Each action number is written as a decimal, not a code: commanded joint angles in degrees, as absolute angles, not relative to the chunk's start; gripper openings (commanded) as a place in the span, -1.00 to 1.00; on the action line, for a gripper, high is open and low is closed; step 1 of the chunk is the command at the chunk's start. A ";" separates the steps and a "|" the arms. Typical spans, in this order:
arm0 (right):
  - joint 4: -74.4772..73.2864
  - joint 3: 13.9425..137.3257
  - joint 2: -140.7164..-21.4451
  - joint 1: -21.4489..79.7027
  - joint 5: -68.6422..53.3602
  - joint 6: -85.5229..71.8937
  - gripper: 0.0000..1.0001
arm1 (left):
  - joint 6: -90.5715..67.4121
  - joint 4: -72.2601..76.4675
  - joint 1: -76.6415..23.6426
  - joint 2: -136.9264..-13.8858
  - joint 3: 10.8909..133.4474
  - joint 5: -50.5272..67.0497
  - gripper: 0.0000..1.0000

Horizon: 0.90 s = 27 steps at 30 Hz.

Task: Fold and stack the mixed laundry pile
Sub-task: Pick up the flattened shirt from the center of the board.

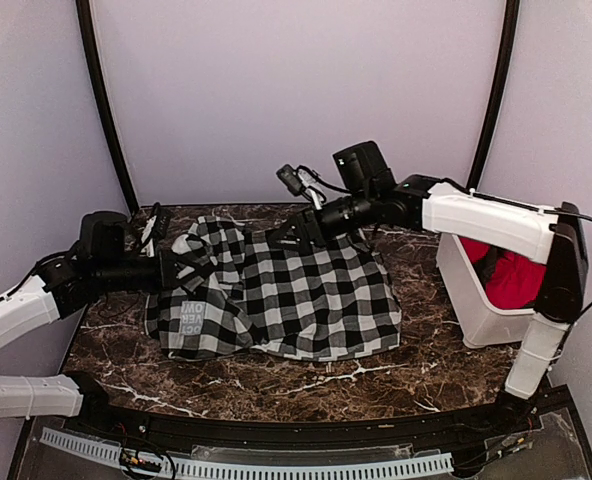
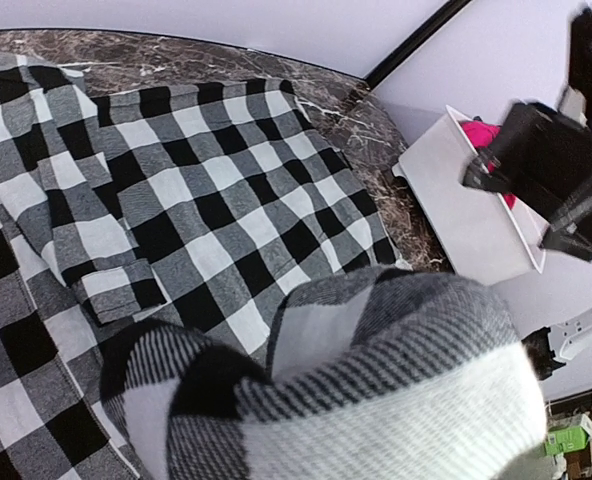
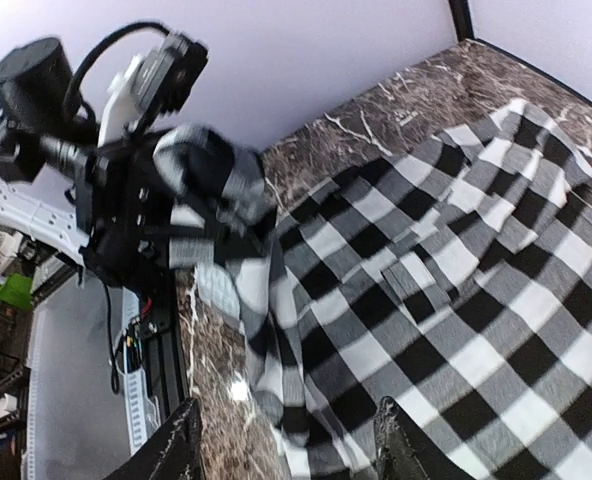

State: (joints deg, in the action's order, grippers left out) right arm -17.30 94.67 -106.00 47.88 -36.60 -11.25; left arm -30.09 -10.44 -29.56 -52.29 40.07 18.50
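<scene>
Checked cloth [image 2: 226,220] clamped in our left end effector [image 1: 181,267].
We should lift slowly; right end effector [image 3: 288,440], fingers spread, left of the bin [image 1: 468,295], can pin the hem.

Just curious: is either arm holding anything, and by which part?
Left gripper holds the checked garment by its bunched left edge; right gripper holds nothing.
</scene>
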 commanded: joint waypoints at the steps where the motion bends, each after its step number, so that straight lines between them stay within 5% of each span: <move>1: -27.13 80.99 -94.07 48.78 -23.65 -2.68 0.09 | -32.37 -14.62 -24.66 -54.57 42.65 17.74 -1.00; 9: -42.43 67.20 -84.69 49.66 -13.05 -3.70 -0.01 | -31.15 -14.61 -20.25 -58.53 43.53 21.92 -1.00; 21: -54.98 68.22 -97.33 55.96 6.59 -3.24 -0.15 | -30.99 -14.80 -20.04 -61.44 44.93 23.57 -1.00; 27: -55.93 68.92 -100.74 55.94 13.36 -4.23 -0.01 | -29.77 -15.20 -20.04 -62.31 45.50 24.63 -1.00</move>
State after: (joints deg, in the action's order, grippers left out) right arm -53.87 67.61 -99.94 55.92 5.30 -3.60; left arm -31.46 -14.44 -20.40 -61.98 43.77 23.11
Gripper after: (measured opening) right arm 0.475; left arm 0.062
